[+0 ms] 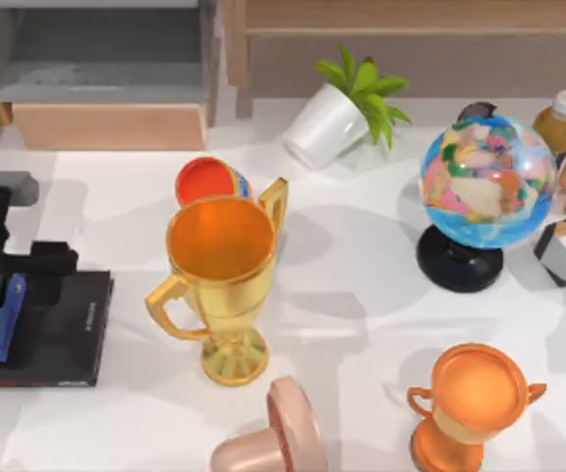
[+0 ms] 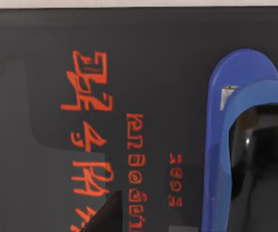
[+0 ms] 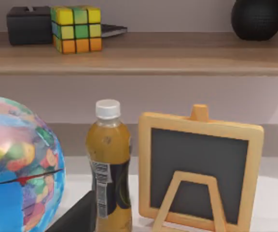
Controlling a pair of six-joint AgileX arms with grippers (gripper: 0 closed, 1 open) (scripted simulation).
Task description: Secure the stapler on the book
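A white table (image 1: 362, 285) sits before wooden shelving, crowded with a globe (image 1: 486, 182), a gold trophy cup (image 1: 222, 265), a smaller orange cup (image 1: 475, 393) and a tipped potted plant (image 1: 347, 108). At the table's left edge lies the book (image 1: 62, 329), the stapler (image 1: 1, 317) flat on its cover. The left gripper (image 1: 13, 290) hangs directly over the stapler, seemingly straddling it; whether its fingers pinch it I cannot tell. The left wrist view adds the cover's red lettering. The right wrist view shows a juice bottle (image 3: 109, 169) beside a small chalkboard (image 3: 200, 169).
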